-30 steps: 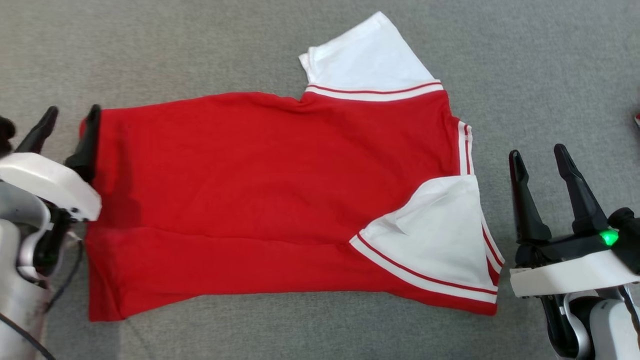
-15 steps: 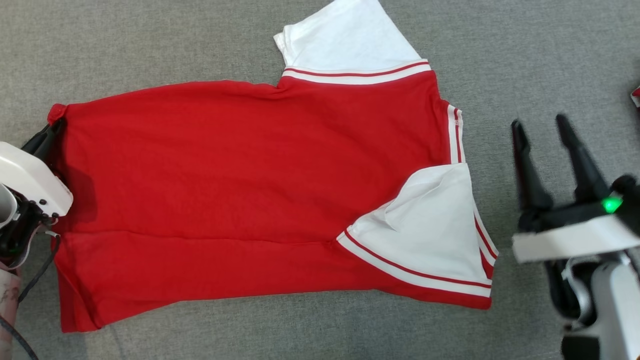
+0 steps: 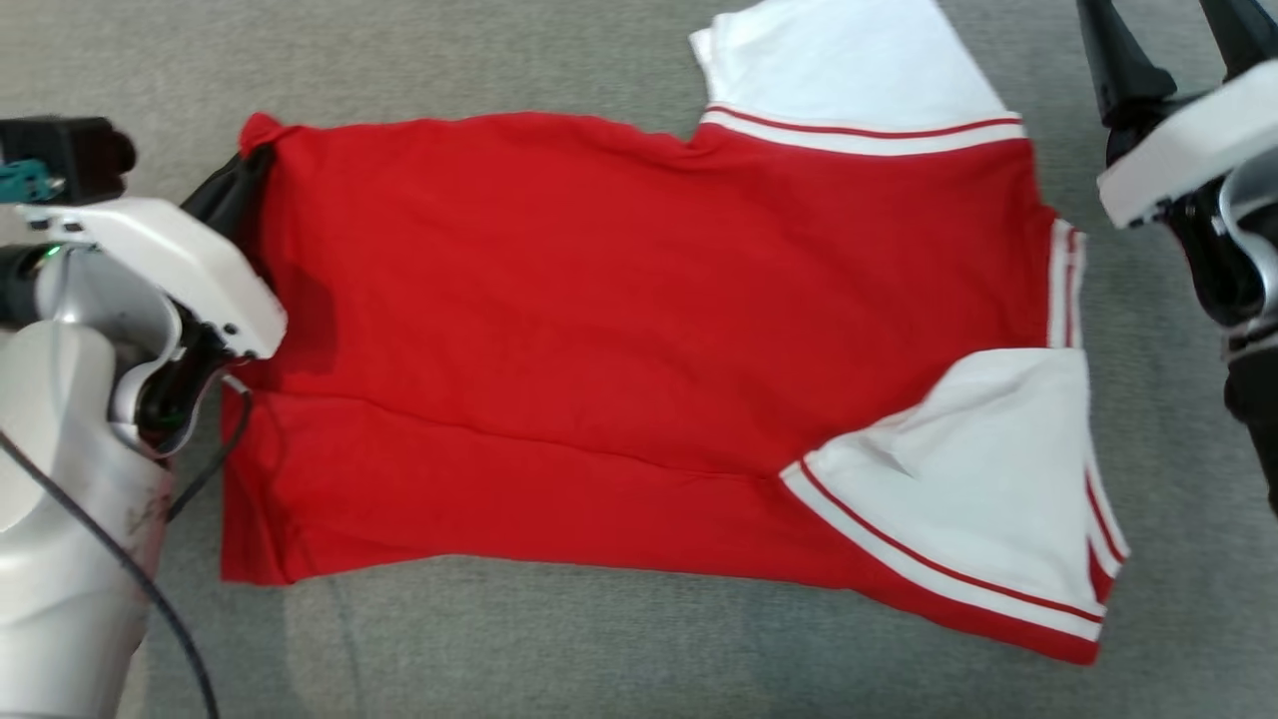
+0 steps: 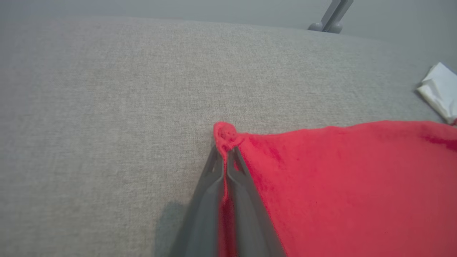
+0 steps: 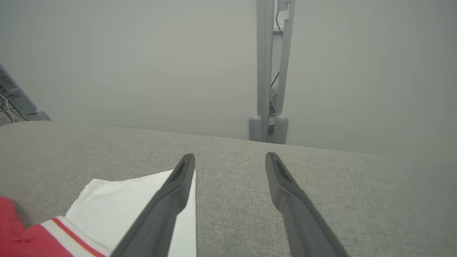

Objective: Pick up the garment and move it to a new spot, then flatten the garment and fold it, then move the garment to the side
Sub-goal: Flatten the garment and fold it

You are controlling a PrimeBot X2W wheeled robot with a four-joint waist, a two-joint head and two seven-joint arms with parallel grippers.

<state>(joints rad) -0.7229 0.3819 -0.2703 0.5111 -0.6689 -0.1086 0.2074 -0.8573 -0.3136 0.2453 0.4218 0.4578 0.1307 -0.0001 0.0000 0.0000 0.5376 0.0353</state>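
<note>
The red garment (image 3: 639, 330) with white, red-striped sleeves (image 3: 859, 60) lies flat on the counter (image 3: 449, 60). The left pincer (image 4: 224, 152) clamps its corner; the right pincer (image 5: 230, 159) gapes wide.

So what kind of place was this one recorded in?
Probably an indoor lab or test room rather than a home. The garment lies on a wide grey fabric-covered surface. Behind it is a bare pale wall, and a grey metal stand with cables rises at the surface's far edge.
</note>
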